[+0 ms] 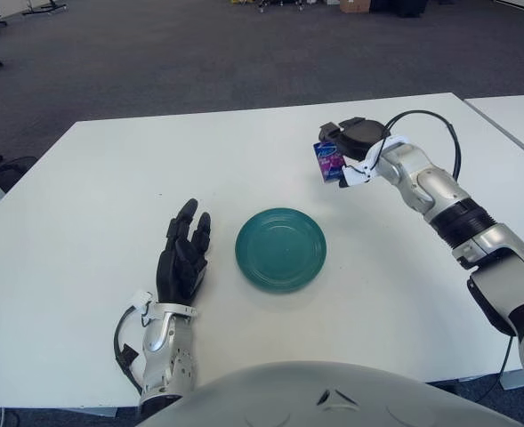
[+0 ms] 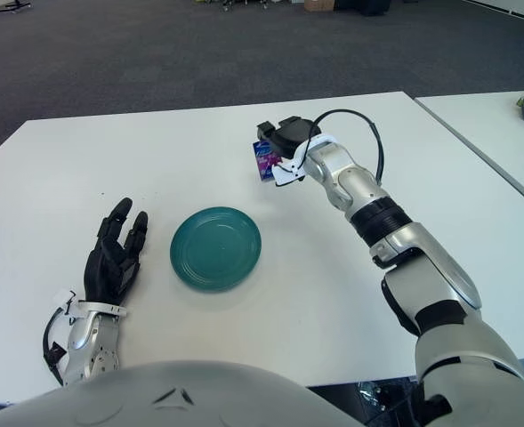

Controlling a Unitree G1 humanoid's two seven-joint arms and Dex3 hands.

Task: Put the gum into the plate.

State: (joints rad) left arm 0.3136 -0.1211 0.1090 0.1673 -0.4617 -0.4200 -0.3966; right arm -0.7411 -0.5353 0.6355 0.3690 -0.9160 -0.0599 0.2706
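Grey carpet runs behind a big white table [image 1: 84, 178] in the left eye view. Right of centre, the right hand [image 1: 350, 147] is clenched around a small purple-blue gum pack [image 1: 329, 161], held up and to the right of the round teal plate [image 1: 280, 248] at centre. Lower left, the black-fingered left hand [image 1: 181, 260] sits with fingers stretched out, grasping nothing.

Right eye view, same deal: gum pack [image 2: 266, 158] upper middle, plate [image 2: 215, 248] below-left.
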